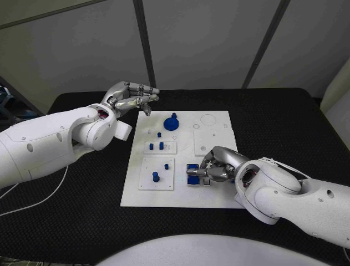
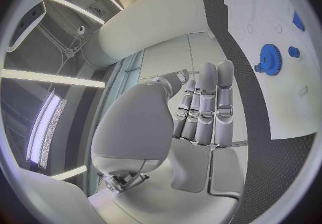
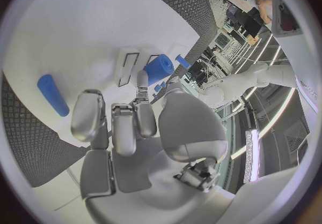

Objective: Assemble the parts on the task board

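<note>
Parts (image 1: 171, 122) dot the board; left hand (image 1: 131, 97) empty, right hand (image 1: 213, 167) at one, grip unclear.

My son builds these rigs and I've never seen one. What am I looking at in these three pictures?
It is a robot with two white arms ending in silver hands. One picture looks down from its head; the two round ones come from cameras at each wrist. On the black table lies a white board with small blue parts, among them a blue gear. The left hand hovers by the board's far corner, holding nothing. The right hand is over the board, fingers at a blue part; whether it grips it is unclear.
</note>
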Controlling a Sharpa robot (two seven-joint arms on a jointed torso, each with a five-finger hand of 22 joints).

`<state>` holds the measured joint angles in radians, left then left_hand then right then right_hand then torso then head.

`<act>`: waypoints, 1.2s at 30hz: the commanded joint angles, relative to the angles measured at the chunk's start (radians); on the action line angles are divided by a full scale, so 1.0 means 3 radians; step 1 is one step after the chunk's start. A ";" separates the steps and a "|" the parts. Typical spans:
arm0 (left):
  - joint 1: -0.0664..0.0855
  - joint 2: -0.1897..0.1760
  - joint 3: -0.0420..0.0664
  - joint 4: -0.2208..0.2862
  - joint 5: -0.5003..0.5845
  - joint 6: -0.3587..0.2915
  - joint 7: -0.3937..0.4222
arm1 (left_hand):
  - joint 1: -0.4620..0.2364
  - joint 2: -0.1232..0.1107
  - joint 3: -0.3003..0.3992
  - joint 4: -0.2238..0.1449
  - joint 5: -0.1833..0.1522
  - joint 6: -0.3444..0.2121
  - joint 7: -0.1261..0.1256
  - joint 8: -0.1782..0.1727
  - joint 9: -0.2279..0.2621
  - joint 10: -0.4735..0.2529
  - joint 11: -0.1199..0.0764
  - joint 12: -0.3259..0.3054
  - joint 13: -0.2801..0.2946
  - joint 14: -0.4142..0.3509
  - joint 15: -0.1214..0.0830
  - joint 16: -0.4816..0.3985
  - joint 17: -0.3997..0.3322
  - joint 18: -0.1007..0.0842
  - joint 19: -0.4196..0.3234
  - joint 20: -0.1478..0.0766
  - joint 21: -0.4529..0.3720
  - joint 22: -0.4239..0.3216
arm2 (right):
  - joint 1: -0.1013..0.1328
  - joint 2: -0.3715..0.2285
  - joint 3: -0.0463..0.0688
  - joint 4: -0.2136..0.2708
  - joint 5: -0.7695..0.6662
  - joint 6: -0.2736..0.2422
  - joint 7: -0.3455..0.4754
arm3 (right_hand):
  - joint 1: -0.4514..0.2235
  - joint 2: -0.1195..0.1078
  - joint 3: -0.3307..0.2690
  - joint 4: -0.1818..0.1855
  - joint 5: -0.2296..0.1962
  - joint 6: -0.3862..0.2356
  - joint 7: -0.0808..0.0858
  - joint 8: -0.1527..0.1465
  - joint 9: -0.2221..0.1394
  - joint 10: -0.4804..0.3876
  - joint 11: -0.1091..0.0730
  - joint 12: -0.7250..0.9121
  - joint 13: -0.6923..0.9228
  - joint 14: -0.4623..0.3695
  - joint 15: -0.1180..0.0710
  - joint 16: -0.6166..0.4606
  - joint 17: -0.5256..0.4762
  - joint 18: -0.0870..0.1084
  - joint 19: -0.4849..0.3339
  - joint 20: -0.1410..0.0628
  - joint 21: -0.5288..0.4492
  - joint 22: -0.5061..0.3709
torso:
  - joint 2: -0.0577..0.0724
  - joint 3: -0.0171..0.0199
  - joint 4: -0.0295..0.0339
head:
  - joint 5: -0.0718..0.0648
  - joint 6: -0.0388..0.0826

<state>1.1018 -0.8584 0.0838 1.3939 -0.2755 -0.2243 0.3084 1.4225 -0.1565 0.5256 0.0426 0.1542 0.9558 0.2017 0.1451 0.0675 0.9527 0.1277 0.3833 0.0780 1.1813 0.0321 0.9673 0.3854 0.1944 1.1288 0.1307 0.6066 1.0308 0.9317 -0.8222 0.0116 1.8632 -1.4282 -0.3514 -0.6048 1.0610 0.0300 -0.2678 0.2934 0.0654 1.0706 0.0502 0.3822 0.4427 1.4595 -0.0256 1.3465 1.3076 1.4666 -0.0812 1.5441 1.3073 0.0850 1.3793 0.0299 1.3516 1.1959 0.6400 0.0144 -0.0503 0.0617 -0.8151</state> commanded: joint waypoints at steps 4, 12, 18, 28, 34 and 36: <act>0.0006 -0.0001 0.0002 0.0005 0.0012 0.0020 0.0029 | -0.0026 0.0001 -0.0017 0.0008 -0.0007 -0.0015 0.0005 0.0020 0.0004 -0.0025 0.0009 0.0011 -0.0003 -0.0011 0.0020 0.0012 -0.0003 -0.0038 -0.0008 0.0009 -0.0020 -0.0004 | 0.0005 -0.0007 0.0001 0.0019 -0.0126 -0.0146 0.0022 | -0.0140 -0.0031 -0.0037 0.0001 -0.0050 -0.0049 0.0006 -0.0031 0.0051 -0.0031 0.0019 -0.0080 0.0181 0.0301 0.0000 -0.0011 0.0658 -0.0016 -0.0034 0.0002 -0.0038 -0.0034 | 0.0003 0.0002 0.0001 | 0.0005 0.0000; 0.0005 0.0000 0.0002 0.0004 0.0012 0.0023 0.0030 | -0.0026 0.0001 -0.0017 0.0008 -0.0007 -0.0015 0.0005 0.0020 0.0004 -0.0025 0.0009 0.0011 -0.0003 -0.0011 0.0020 0.0012 -0.0003 -0.0038 -0.0008 0.0009 -0.0020 -0.0004 | 0.0004 -0.0093 0.0000 0.0120 -0.0242 -0.0215 0.0189 | 0.0440 -0.0027 0.0100 -0.0197 0.0248 -0.0045 -0.0004 -0.0014 0.0185 0.0006 0.0011 -0.0034 0.0242 0.0308 -0.0004 0.0001 0.0686 -0.0022 -0.0012 0.0004 -0.0020 0.0006 | 0.0001 0.0004 -0.0002 | 0.0003 -0.0006; 0.0005 0.0002 0.0002 -0.0003 0.0012 0.0025 0.0030 | -0.0026 0.0001 -0.0017 0.0008 -0.0007 -0.0015 0.0005 0.0020 0.0004 -0.0025 0.0009 0.0011 -0.0003 -0.0011 0.0020 0.0012 -0.0003 -0.0038 -0.0008 0.0009 -0.0020 -0.0004 | 0.0004 -0.0179 0.0000 0.0193 -0.0280 -0.0182 0.0266 | 0.0658 -0.0034 0.0119 -0.0293 0.0276 -0.0027 -0.0017 0.0015 0.0257 0.0030 0.0000 0.0004 0.0282 0.0313 -0.0012 0.0012 0.0710 -0.0028 0.0003 -0.0003 -0.0004 0.0036 | -0.0002 0.0005 -0.0002 | 0.0005 -0.0010; 0.0004 0.0012 0.0002 -0.0014 0.0012 0.0029 0.0025 | -0.0026 0.0001 -0.0017 0.0008 -0.0007 -0.0015 0.0005 0.0020 0.0004 -0.0025 0.0009 0.0011 -0.0003 -0.0011 0.0020 0.0012 -0.0003 -0.0038 -0.0008 0.0009 -0.0020 -0.0004 | 0.0004 -0.0191 -0.0001 0.0187 -0.0379 -0.0063 0.0226 | 0.0696 0.0021 0.0121 -0.0286 0.0345 -0.0028 -0.0020 0.0027 0.0300 0.0033 -0.0004 0.0004 0.0290 0.0313 -0.0015 0.0013 0.0713 -0.0029 0.0006 -0.0006 -0.0001 0.0044 | 0.0002 0.0001 0.0004 | -0.0006 -0.0007; 0.0004 0.0016 0.0002 -0.0016 0.0012 0.0030 0.0024 | -0.0027 0.0003 -0.0015 0.0007 -0.0006 -0.0017 0.0006 0.0022 0.0004 -0.0029 0.0009 0.0015 -0.0004 -0.0011 0.0020 0.0013 -0.0005 -0.0038 -0.0007 0.0009 -0.0021 -0.0005 | 0.0004 -0.0132 -0.0001 0.0110 -0.0415 -0.0044 0.0181 | 0.0706 0.0069 0.0118 -0.0264 0.0413 -0.0033 -0.0025 0.0031 0.0329 0.0035 -0.0007 0.0005 0.0296 0.0314 -0.0018 0.0013 0.0714 -0.0029 0.0006 -0.0008 -0.0002 0.0045 | 0.0003 -0.0001 0.0015 | 0.0002 -0.0009; 0.0004 0.0015 0.0002 -0.0016 0.0012 0.0029 0.0024 | -0.0027 0.0003 -0.0015 0.0007 -0.0006 -0.0017 0.0006 0.0022 0.0004 -0.0029 0.0009 0.0015 -0.0004 -0.0011 0.0020 0.0013 -0.0005 -0.0038 -0.0007 0.0009 -0.0021 -0.0005 | 0.0004 -0.0118 -0.0001 0.0094 -0.0434 -0.0030 0.0171 | 0.0727 0.0075 0.0120 -0.0271 0.0425 -0.0034 -0.0028 0.0032 0.0337 0.0036 -0.0009 0.0007 0.0298 0.0313 -0.0019 0.0013 0.0713 -0.0029 0.0005 -0.0009 -0.0003 0.0044 | 0.0006 0.0000 0.0015 | 0.0009 -0.0010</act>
<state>1.1015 -0.8545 0.0838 1.3886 -0.2755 -0.2241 0.3080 1.4225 -0.1565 0.5256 0.0426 0.1542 0.9558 0.2017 0.1450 0.0675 0.9491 0.1313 0.3833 0.0782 1.1813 0.0321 0.9673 0.3856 0.1944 1.1288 0.1307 0.6066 1.0308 0.9316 -0.8591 0.0111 1.8933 -1.5329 -0.3755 -0.5472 1.2756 0.0441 -0.2311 0.2079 0.1895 1.0622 0.0480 0.3863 0.5431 1.4594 -0.0251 1.3515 1.3116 1.4667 -0.0806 1.5440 1.3080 0.0851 1.3794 0.0300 1.3468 1.2086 0.6404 0.0144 -0.0474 0.0616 -0.8175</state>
